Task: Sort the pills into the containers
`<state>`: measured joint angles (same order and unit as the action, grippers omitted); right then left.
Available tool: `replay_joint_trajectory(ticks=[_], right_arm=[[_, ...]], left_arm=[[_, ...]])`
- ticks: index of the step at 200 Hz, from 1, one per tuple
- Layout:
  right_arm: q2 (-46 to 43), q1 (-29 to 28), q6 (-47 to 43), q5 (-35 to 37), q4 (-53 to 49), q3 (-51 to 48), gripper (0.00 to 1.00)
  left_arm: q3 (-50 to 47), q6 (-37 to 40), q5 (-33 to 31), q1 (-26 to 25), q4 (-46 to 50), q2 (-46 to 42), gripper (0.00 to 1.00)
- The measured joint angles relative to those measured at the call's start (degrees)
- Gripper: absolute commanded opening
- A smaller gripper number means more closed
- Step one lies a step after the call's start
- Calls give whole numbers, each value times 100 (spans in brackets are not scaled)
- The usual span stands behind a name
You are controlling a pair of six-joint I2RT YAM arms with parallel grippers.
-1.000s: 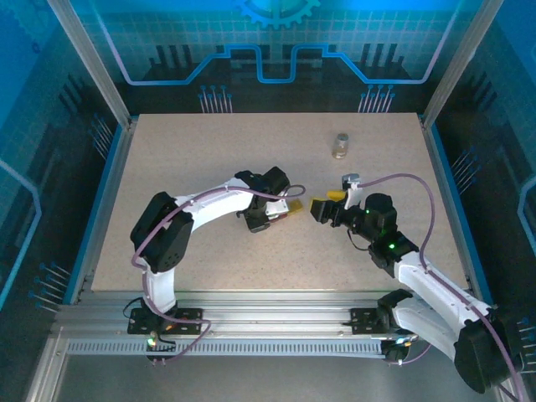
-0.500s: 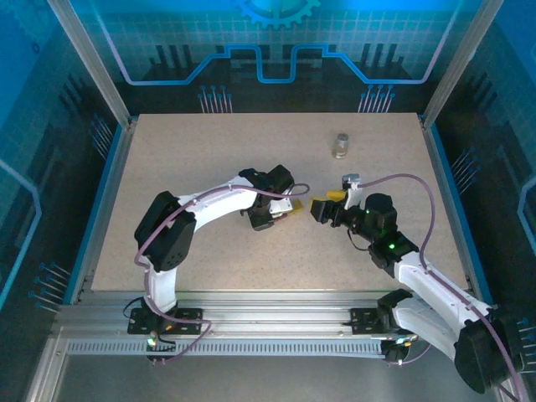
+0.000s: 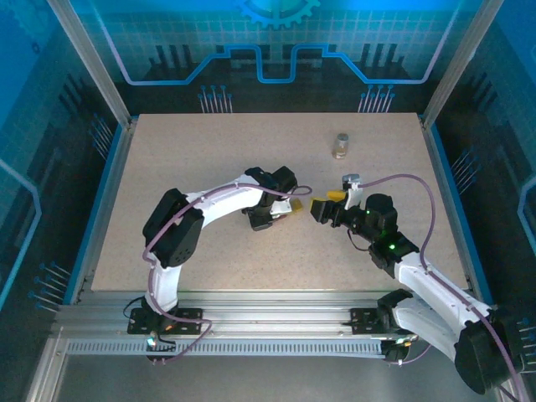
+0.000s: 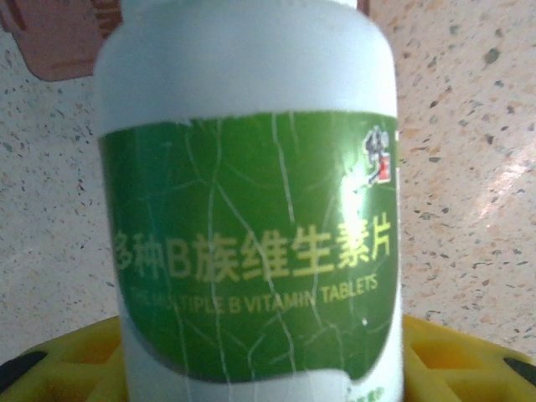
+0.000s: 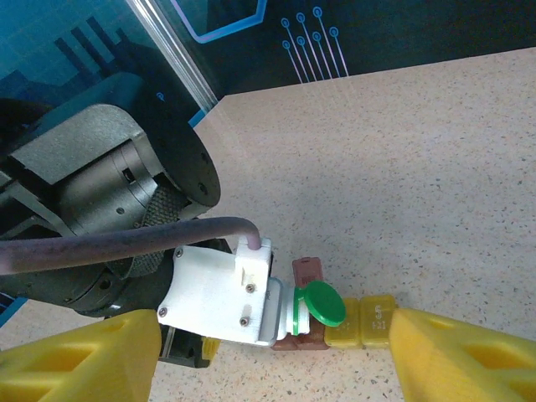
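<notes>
While the left hand [image 3: 283,209] clamps the white plastic bottle with a green label [image 4: 251,209] at mid-tabletop [image 3: 209,151], the right hand [image 3: 322,208] gapes empty just right. Flat yellow and red-brown containers [image 5: 360,322] lie by its cap.

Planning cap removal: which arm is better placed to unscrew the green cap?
Right, likely: the right gripper is open and faces the green cap, while the left gripper holds the white vitamin bottle.
</notes>
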<state>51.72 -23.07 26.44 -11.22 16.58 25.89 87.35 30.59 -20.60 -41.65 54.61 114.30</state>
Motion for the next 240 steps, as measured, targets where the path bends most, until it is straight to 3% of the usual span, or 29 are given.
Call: replay_joint_trajectory(ticks=[118, 240], right_arm=[[-170, 0, 37, -2, -15, -57, 74], [-170, 0, 57, 7, -66, -83, 74]], left_arm=[[326, 629, -1460, -369, 363, 319, 0], [55, 1311, -2199, -507, 83, 247, 0]])
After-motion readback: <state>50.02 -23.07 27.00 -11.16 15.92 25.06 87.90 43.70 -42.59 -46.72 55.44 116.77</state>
